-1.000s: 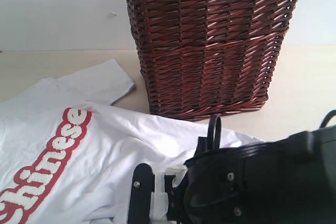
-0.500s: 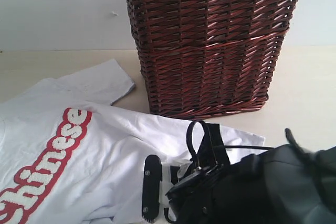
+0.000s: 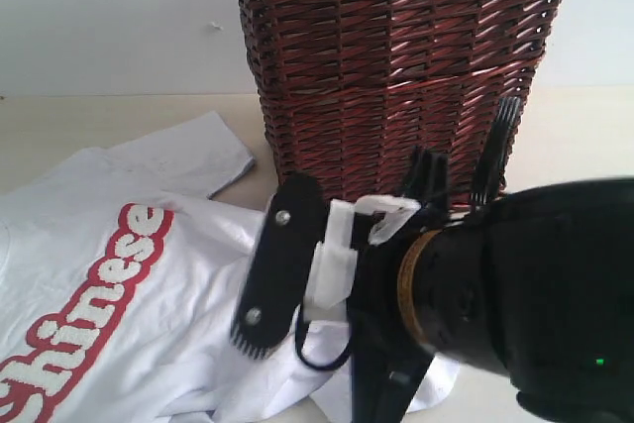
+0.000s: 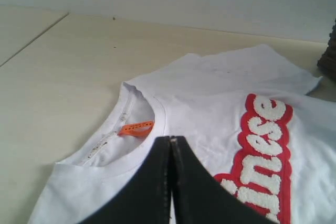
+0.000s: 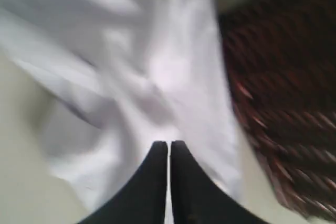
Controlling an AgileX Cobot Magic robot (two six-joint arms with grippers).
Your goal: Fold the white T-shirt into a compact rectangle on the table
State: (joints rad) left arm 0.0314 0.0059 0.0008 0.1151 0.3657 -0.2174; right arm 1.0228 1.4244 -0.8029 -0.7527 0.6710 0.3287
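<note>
The right pincer (image 5: 168,148) hangs tilted above the one white T-shirt (image 3: 188,284), closed like the left pincer (image 4: 170,142); whether either holds cloth is unclear. One basket (image 3: 396,76).

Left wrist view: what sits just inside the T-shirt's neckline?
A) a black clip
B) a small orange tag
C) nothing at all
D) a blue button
B: a small orange tag lies just inside the collar of the white T-shirt.
</note>
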